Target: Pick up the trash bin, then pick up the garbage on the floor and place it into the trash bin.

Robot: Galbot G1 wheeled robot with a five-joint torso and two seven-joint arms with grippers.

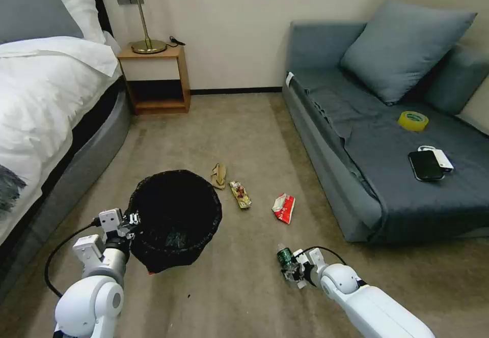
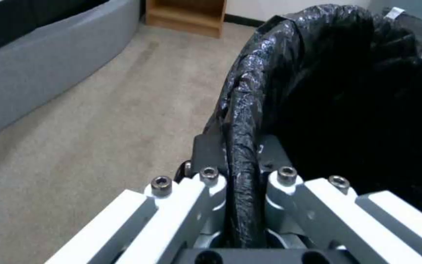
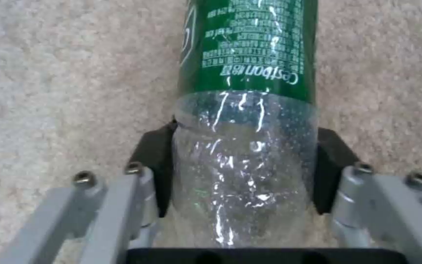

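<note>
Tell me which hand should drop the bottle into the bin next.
The right hand: its fingers sit against both sides of the green bottle, down at the carpet. The left hand is clamped on the rim of the trash bin, so it is better used holding the bin steady.

Plastic, metal, wood and cloth over a matt beige carpet [image 1: 254, 287]

On that carpet, the round trash bin's crinkly black plastic liner [image 2: 250, 110] gleams between black pads on white metal links; the clear, dimpled plastic bottle with glossy green label [image 3: 245, 66] shines; beyond, a smooth wooden nightstand [image 1: 155, 76], a grey cloth sofa [image 1: 356, 139].
</note>
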